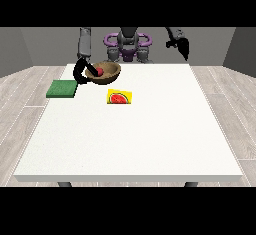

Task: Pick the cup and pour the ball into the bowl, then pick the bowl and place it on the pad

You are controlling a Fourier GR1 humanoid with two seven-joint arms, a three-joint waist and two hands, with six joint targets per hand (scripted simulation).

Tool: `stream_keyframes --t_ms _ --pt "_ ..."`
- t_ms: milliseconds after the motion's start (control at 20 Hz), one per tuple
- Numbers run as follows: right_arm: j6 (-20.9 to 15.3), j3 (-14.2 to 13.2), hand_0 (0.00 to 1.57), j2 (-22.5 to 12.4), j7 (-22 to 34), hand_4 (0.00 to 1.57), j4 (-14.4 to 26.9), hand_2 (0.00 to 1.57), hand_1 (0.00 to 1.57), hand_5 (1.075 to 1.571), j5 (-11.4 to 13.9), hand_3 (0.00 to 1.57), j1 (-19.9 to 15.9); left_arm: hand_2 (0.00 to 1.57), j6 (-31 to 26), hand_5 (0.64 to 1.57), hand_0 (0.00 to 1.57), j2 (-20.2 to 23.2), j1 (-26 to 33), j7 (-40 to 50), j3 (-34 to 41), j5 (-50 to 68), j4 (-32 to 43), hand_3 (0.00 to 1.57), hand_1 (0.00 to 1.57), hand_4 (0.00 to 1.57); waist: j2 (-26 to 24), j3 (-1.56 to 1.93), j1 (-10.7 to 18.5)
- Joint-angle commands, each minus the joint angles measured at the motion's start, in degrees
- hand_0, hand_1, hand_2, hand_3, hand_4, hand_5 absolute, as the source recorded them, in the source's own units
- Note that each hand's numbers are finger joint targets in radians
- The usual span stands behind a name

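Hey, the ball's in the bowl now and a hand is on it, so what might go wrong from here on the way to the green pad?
1. The hand at the view's left holds the bowl only at its rim, so the bowl may tilt and spill the red ball.
2. The green pad lies at the table edge; an off-centre placement could leave the bowl overhanging.

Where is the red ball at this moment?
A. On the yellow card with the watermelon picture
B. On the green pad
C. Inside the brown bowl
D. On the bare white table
C. The red ball lies inside the brown bowl, which the hand at the view's left grips by its rim; the green pad carries nothing.
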Motion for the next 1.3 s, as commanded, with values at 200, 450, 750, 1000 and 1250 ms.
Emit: stream_keyframes --t_ms 200,450,750,1000,1250 --pt "6.72 6.47 1.57 -2.31 25.12 0.82 -8.93 1.57 1.57 1.568 3.52 0.78 -5.70 0.00 0.02 1.407 0.00 4.05 5.05 -1.34 6.05 1.79 7.49 0.00 0.00 1.01 -10.07 0.72 -10.18" --pt "12.88 -1.85 1.57 -10.50 18.58 0.79 -9.69 1.57 1.57 1.570 -2.76 0.68 -1.70 0.00 -1.21 1.418 0.00 3.17 4.92 -1.92 5.57 2.93 3.52 0.00 0.00 1.00 -4.25 0.80 -8.18" --pt "12.37 -5.85 1.57 -13.47 17.14 0.79 -8.87 1.57 1.57 1.570 -3.45 0.68 -6.38 0.00 -4.66 1.463 0.00 5.57 2.62 -7.79 7.08 4.05 3.97 0.00 0.00 1.15 3.90 0.80 -4.93" --pt "16.11 -11.46 1.57 -20.67 9.48 0.92 -4.59 1.57 1.57 1.571 -6.34 0.00 -5.15 0.00 -11.54 1.546 0.00 15.61 -3.32 -2.47 15.92 12.69 1.18 0.00 0.00 1.32 7.81 0.85 -1.95" --pt "15.41 -14.60 1.57 -23.17 2.89 0.82 -2.89 1.57 1.57 1.570 -7.28 0.00 -4.61 0.00 -17.88 1.571 0.00 24.99 -3.54 -4.79 23.61 18.00 4.78 0.00 0.00 1.28 12.45 0.83 -0.41"
